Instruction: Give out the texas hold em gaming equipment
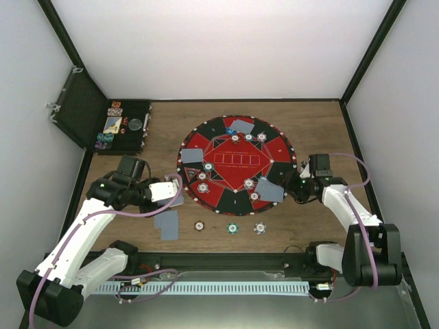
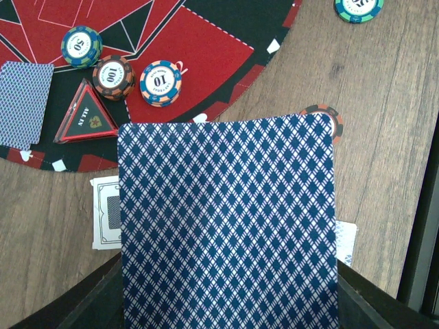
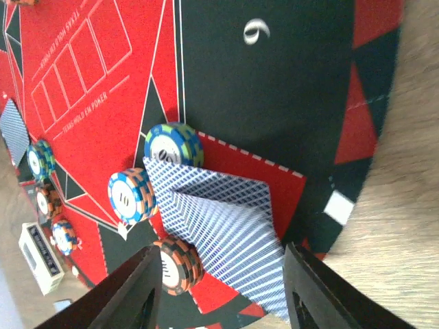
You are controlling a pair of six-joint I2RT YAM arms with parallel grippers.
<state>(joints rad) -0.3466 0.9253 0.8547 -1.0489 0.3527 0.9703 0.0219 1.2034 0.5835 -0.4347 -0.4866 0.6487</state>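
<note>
My left gripper (image 1: 170, 192) is shut on a deck of playing cards (image 2: 226, 219) with a blue diamond back; the deck fills the left wrist view and hides the fingers. It hangs just off the near-left rim of the round red-and-black mat (image 1: 206, 147). My right gripper (image 3: 223, 291) stands open at the mat's near-right rim, its fingers (image 3: 140, 291) either side of two overlapping face-down cards (image 3: 230, 226). The upper card is tilted and blurred. Three chips (image 3: 173, 144) ring those cards. More cards (image 1: 241, 126) lie at other seats.
A card pile (image 1: 165, 225) and three loose chips (image 1: 232, 228) lie on the wood in front of the mat. Three chips (image 2: 113, 77) and a triangular marker (image 2: 86, 120) sit on the mat near my left gripper. An open black case (image 1: 120, 125) stands at the back left.
</note>
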